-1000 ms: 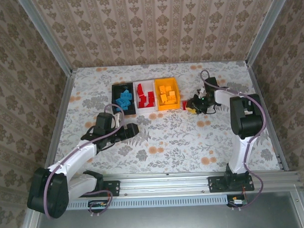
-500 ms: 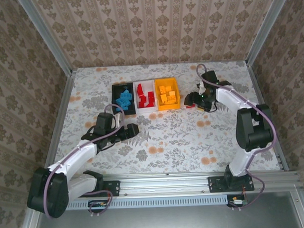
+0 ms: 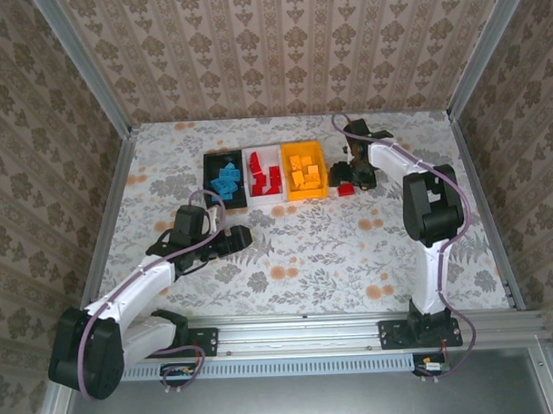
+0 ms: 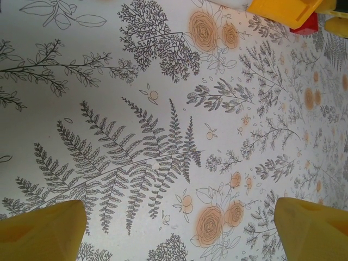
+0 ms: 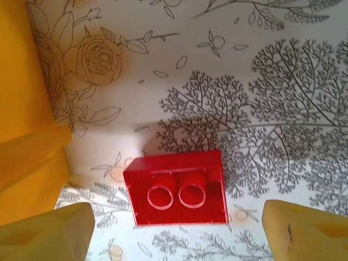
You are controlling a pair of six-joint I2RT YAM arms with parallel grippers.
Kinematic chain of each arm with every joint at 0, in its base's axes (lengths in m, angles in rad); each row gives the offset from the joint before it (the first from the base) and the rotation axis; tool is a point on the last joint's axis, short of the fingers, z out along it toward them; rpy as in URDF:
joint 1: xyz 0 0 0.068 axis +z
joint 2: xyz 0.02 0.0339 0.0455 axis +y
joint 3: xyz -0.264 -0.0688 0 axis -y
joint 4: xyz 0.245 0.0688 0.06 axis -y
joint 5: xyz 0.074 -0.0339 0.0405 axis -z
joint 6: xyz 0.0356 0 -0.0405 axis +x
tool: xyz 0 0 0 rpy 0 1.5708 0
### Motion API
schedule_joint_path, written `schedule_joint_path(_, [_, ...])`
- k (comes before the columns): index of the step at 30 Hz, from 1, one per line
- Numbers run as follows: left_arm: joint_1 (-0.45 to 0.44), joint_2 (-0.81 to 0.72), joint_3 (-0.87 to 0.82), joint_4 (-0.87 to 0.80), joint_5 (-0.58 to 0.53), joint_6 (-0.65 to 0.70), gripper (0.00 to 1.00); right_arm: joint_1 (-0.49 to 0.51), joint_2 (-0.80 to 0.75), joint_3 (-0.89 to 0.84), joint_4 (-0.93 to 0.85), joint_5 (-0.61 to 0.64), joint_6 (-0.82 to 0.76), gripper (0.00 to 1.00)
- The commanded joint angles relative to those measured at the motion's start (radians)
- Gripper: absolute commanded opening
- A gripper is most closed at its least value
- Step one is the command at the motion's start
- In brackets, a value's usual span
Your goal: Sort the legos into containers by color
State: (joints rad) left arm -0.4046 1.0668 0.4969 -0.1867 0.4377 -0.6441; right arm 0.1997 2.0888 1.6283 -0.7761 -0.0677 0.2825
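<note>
Three containers stand in a row at the back: a black bin (image 3: pixel 226 180) with blue legos, a white bin (image 3: pixel 264 175) with red legos, an orange bin (image 3: pixel 304 171) with orange legos. One red lego (image 3: pixel 346 189) lies on the table just right of the orange bin. In the right wrist view this red lego (image 5: pixel 176 187) lies underside up, loose, just ahead of the gap between the fingers. My right gripper (image 3: pixel 342 178) (image 5: pixel 176 239) hovers over it, open. My left gripper (image 3: pixel 244 234) (image 4: pixel 179 234) is open over bare tablecloth, in front of the bins.
The orange bin's wall (image 5: pixel 22 109) stands close on the left of the right gripper. In the left wrist view the orange bin's corner (image 4: pixel 283 8) and the red lego (image 4: pixel 305 24) sit at the far top right. Papered walls ring the floral tablecloth (image 3: pixel 305 251).
My right gripper has opened and let go of the red lego, which now lies on the table. The right arm swung left and back toward the orange bin. The left arm stayed still.
</note>
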Motion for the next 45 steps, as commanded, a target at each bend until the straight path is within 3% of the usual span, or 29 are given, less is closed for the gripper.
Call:
schedule_joint_path(1, [0.007, 0.013, 0.018, -0.004, -0.004, 0.017, 0.91, 0.013, 0.051, 0.068, -0.074, 0.065, -0.028, 0.80])
schedule_joint_path(21, [0.026, 0.007, 0.007, 0.000, 0.009, 0.020, 0.91, 0.026, 0.085, 0.064, -0.074, 0.127, -0.043, 0.53])
schedule_joint_path(27, [0.028, -0.010, 0.006, -0.011, 0.004, 0.019, 0.91, 0.025, 0.038, 0.020, -0.054, 0.119, -0.033, 0.51])
schedule_joint_path(33, [0.028, -0.001, 0.012, -0.002, 0.009, 0.010, 0.91, 0.021, -0.079, -0.104, -0.002, 0.070, -0.006, 0.51])
schedule_joint_path(45, [0.011, 0.004, 0.044, 0.010, 0.002, -0.030, 0.91, 0.019, -0.402, -0.539, 0.200, -0.209, 0.121, 0.49])
